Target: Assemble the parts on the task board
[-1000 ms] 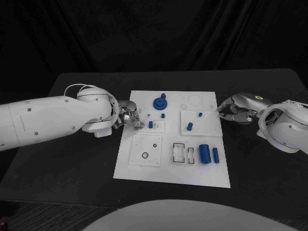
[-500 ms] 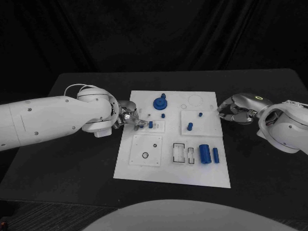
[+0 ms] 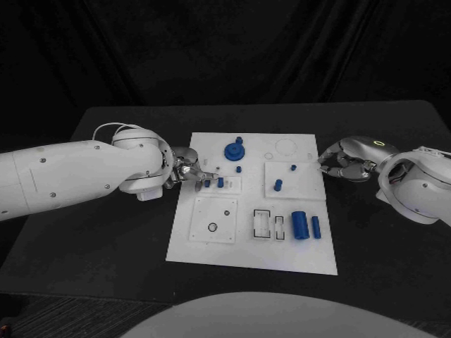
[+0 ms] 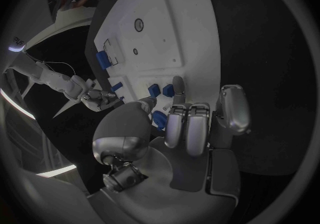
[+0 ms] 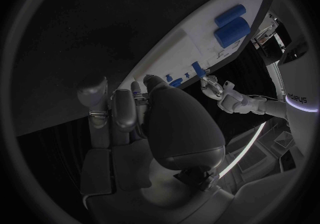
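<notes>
The white task board point(image 3: 287, 255) lies in the middle of the black table. My left hand point(image 3: 188, 172) hovers at the board's left edge above a small blue peg point(image 3: 206, 184), with nothing between thumb and fingers. Just right of it another blue peg point(image 3: 220, 182) stands in a small raised plate. My right hand point(image 3: 342, 163) rests at the board's right edge, its fingers curled in with nothing in them.
On the board are a blue gear point(image 3: 232, 151), short pegs point(image 3: 239, 169) point(image 3: 292, 167) point(image 3: 277, 185), a thick blue cylinder point(image 3: 299, 224) and a slim one point(image 3: 316, 226). Two rectangular slots point(image 3: 261, 223) and a square plate with a hole point(image 3: 214, 219) lie near the front.
My left hand has edged right over the board, reaching past the left blue peg toward the other one in the small plate. The right hand has not moved.
</notes>
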